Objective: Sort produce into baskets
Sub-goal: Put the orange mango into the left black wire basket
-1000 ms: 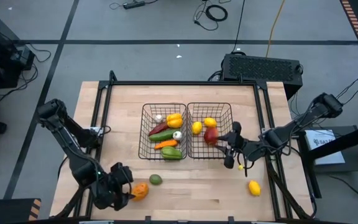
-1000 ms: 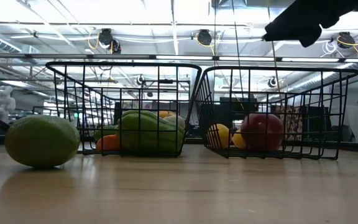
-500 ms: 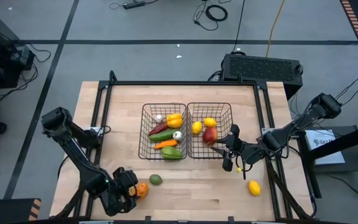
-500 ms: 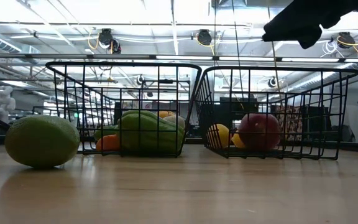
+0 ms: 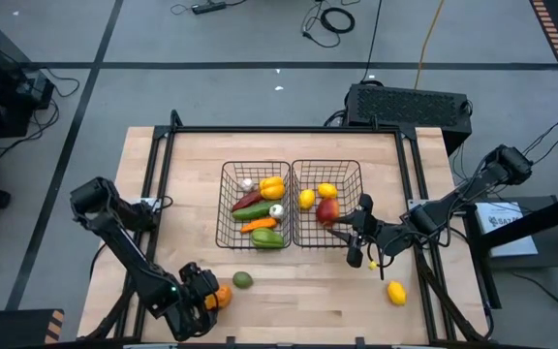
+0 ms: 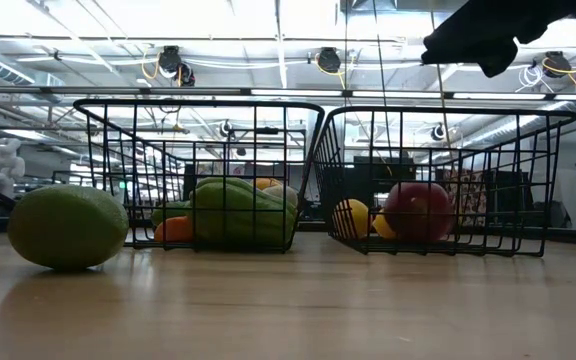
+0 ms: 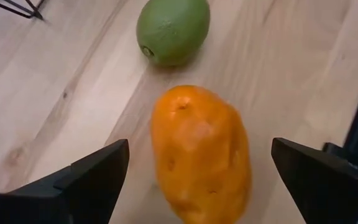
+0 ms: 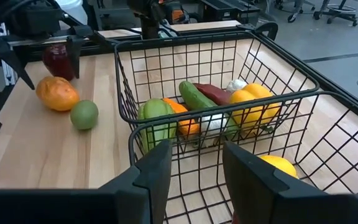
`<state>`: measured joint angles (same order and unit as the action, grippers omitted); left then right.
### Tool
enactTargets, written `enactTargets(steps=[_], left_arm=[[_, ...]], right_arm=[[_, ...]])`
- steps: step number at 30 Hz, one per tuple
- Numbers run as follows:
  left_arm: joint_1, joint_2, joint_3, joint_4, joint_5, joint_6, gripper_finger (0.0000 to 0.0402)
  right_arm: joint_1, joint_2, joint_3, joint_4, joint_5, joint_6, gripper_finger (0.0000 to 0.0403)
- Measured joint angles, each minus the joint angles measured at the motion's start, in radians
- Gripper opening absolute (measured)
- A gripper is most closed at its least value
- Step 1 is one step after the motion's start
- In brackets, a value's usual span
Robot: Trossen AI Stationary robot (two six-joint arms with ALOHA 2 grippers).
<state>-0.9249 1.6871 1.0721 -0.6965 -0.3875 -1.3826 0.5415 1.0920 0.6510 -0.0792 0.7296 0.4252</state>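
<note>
Most produce already lay in the two baskets [image 5: 292,184] at table centre. Left out at 6 o'clock: orange pepper [image 7: 201,155] between the wide-open left end effector [image 7: 197,177], a lime [image 5: 243,280], a lemon [image 5: 396,292]. The right end effector [image 5: 356,236] hung part-open, empty, over the right basket's corner.

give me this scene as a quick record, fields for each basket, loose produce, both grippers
left basket: peppers, cucumber, garlic
right basket: lemons, red apple
loose on table: orange fruit, green fruit, lemon
left gripper: open, fingers either side of the orange fruit, near table's front edge
right gripper: over right basket's front corner, empty
</note>
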Motion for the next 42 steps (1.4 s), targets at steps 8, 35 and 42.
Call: enactTargets(steps=[8,35,42], left_arm=[[0.002,0.041,0.0,-0.019,-0.022,-0.007,0.04],[0.049,0.109,0.012,-0.001,0.1,0.133,0.0318],[0.049,0.036,0.078,-0.098,0.106,0.171,0.0307]], right_arm=[[0.0,0.0,0.0,-0.001,-0.002,0.0,0.0135],[0.0,0.0,0.0,0.0,-0.001,0.0,0.0135],[0.0,0.0,0.0,0.001,-0.001,0.001,0.0135]])
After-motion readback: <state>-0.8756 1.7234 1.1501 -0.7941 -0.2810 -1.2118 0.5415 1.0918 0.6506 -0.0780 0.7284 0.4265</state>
